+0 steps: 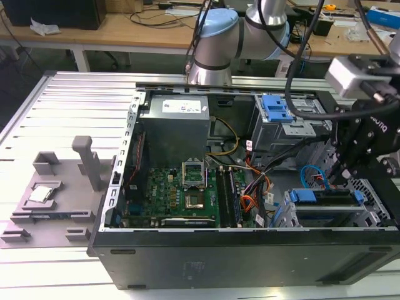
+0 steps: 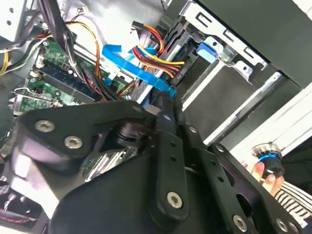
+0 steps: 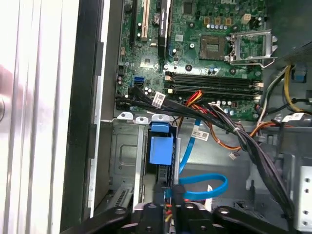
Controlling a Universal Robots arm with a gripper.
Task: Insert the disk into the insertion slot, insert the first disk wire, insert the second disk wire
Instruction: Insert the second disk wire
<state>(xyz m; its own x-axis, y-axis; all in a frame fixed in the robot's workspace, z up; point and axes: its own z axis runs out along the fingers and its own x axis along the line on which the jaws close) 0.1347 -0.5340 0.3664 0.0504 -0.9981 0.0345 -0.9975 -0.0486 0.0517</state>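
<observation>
Most of the disk (image 1: 325, 199) sits hidden inside the insertion slot (image 1: 375, 215); fingers' state unclear

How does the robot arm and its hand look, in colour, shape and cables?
The arm is a silver-grey tube with rounded, light blue joint caps, and black cables run along it. The hand is matte black, built of flat linked bars joined by round silver screws. A light grey box sits on the wrist above it.

1 open computer case (image 1: 187, 262), 1 motherboard (image 1: 175, 197), 1 power supply (image 1: 175, 128), 2 drive cages (image 1: 325, 209), 1 robot arm (image 1: 219, 44).
</observation>
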